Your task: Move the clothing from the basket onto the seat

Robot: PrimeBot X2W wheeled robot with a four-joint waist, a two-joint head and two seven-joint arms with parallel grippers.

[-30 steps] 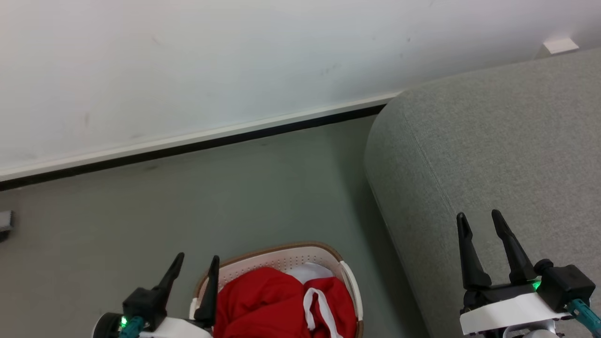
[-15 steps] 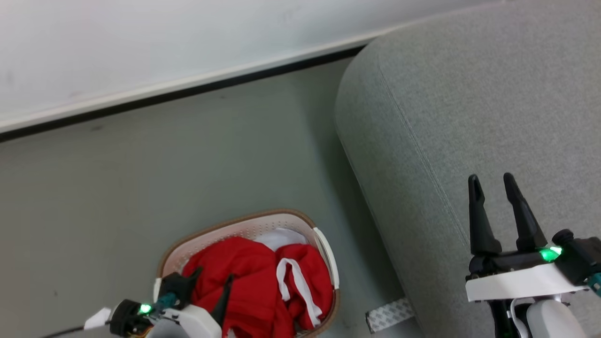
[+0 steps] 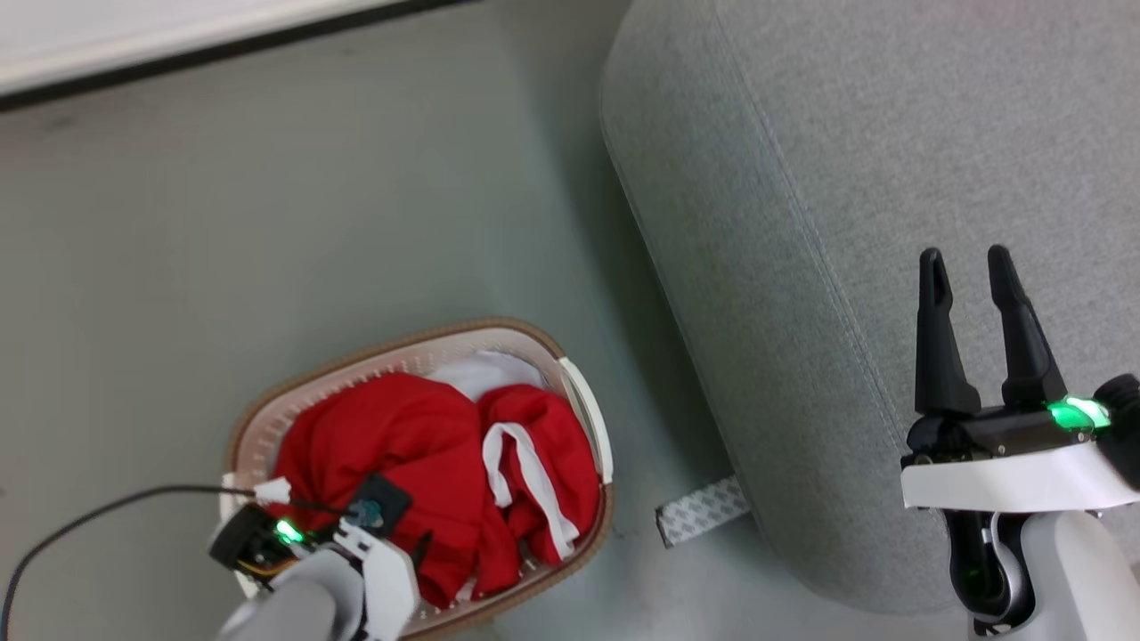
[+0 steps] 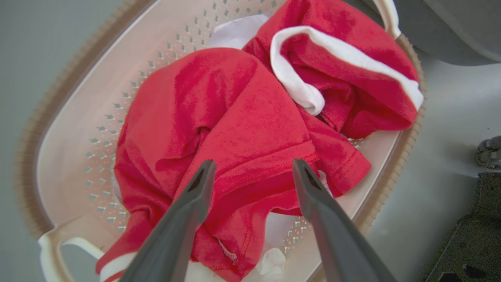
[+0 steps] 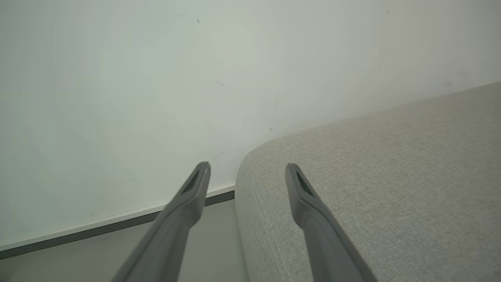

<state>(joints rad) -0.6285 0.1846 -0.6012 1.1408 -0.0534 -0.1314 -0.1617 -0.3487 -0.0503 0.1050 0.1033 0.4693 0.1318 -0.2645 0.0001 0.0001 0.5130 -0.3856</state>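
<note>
Poised over the basket (image 3: 356,350) with left jaws spread wide, nothing gripped yet.

Hanging just above a fold of the red clothing (image 4: 235,117), heaped inside the basket on the floor (image 3: 267,178) near the seat (image 3: 802,178). Right jaws likewise parted and empty, held over the seat's cushion. Likely to catch the plain white cloth (image 4: 235,33) underneath if closed too deep, or to pinch only a thin hem and drop it short of the seat. Could also drag or tip the light basket on lifting, with garments tangled together and one draped close to the rim.
</note>
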